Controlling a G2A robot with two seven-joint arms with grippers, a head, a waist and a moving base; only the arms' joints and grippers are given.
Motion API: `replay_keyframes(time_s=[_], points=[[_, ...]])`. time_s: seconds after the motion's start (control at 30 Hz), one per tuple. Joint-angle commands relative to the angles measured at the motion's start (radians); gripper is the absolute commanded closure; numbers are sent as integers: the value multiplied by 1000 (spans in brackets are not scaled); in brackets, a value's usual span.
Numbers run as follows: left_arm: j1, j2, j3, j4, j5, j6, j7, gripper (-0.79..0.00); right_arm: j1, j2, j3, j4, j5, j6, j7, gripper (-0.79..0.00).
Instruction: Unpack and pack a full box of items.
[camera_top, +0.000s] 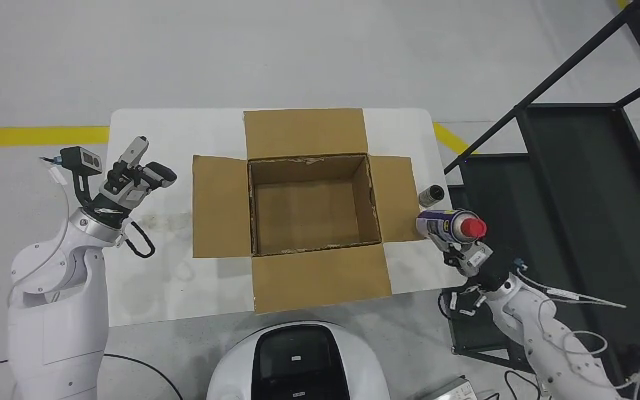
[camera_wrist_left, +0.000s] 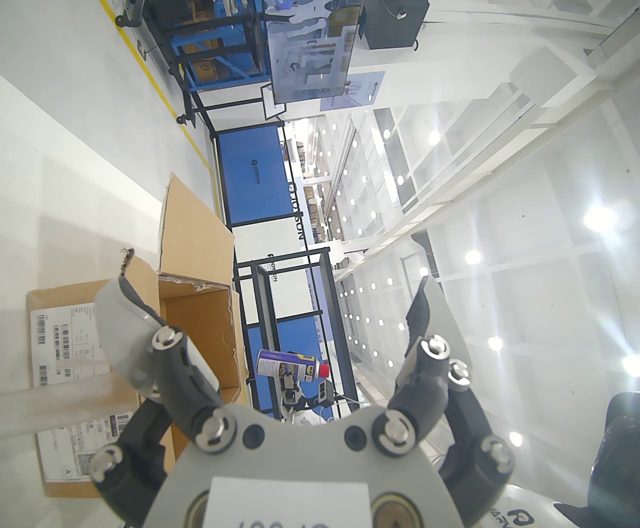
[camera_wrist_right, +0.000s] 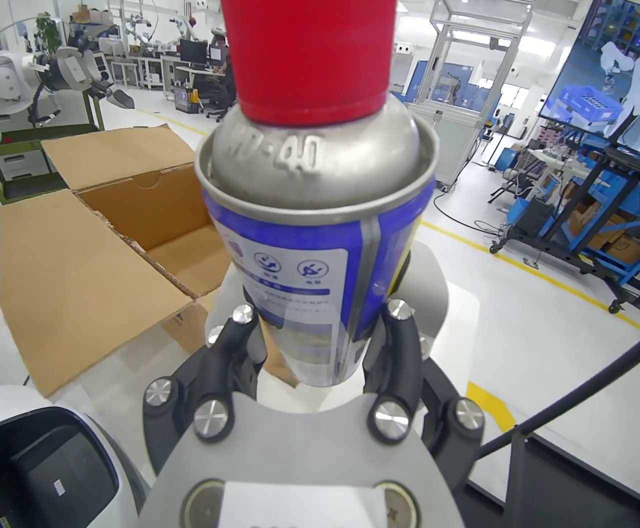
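Observation:
An open cardboard box (camera_top: 314, 202) sits in the middle of the white table (camera_top: 160, 280) with its four flaps spread out; its inside looks bare. My right gripper (camera_top: 462, 245) is shut on a blue spray can (camera_top: 448, 225) with a red cap (camera_wrist_right: 307, 55), held above the table's right edge beside the box's right flap (camera_top: 395, 198). The can (camera_wrist_right: 320, 240) stands between the gripper's fingers (camera_wrist_right: 400, 340). My left gripper (camera_top: 140, 165) is open with nothing in it, raised over the table's left side, away from the box (camera_wrist_left: 200, 320). Far off hangs the can (camera_wrist_left: 292, 367).
A small dark cylinder (camera_top: 433, 193) lies at the table's right edge, just beyond the held can. A black metal frame (camera_top: 560, 150) and rack stand close to the right of the table. Bare table surface lies left of the box.

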Motion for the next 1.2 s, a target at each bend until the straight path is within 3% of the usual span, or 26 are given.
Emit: replay_keyframes(time_s=[0.0,0.77,1.0,1.17], points=[[0,0,0,0,0,0,0,-785,0,-2,-4,-55,-3,1,52,0],[0,0,0,0,0,0,0,-785,0,-4,-10,-95,2,5,81,0],[0,0,0,0,0,0,0,-785,68,-3,-64,-347,-194,-31,375,0],[0,0,0,0,0,0,0,-785,161,-17,-178,-408,-241,-60,613,0]])
